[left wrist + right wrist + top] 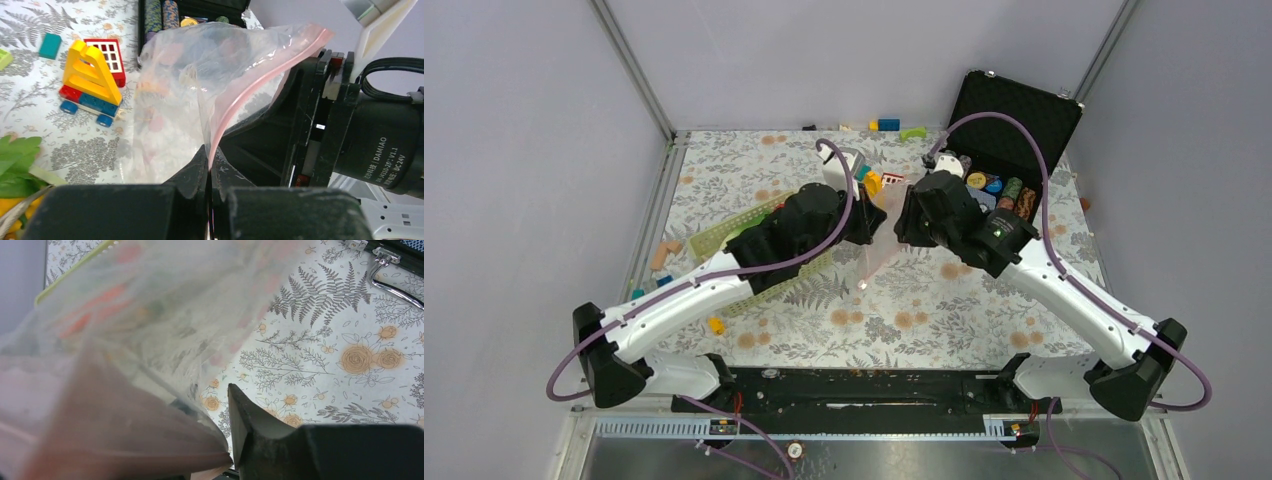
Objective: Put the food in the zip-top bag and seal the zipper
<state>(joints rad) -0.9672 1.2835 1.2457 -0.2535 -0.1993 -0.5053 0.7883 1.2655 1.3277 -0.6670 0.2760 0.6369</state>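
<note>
The clear floppy zip-top bag (876, 250) is hanging upright between the two arms over the middle of the flower-patterned table (944, 310), its mouth facing up. The left gripper (210, 167) is pinching the thin pink-red zipper strip (250, 85) with its fingers pressed tight together on it, and the strip is rising from that pinch toward the far right. The right gripper (898, 228) is sitting just right of the bag. In the right wrist view one dark finger (247, 432) is showing with the bag's edge touching it, while the film is hiding the other finger, so it cannot be told whether this claw is gripping the bag or standing apart. Orange-red shapes are blurring through the plastic there; whether they are lying inside the bag or behind it cannot be told. A green leafy toy piece (17, 160) is lying at the near left of the left wrist view, beside the left gripper. A small yellow toy piece (715, 325) is resting on the table at the near left. The pale green slatted basket (724, 232) is lying under the left arm. A yellow, red and blue block model (90, 80) is standing just left of the bag, and a black open case (1014, 110) of poker chips is standing at the far right.
</note>
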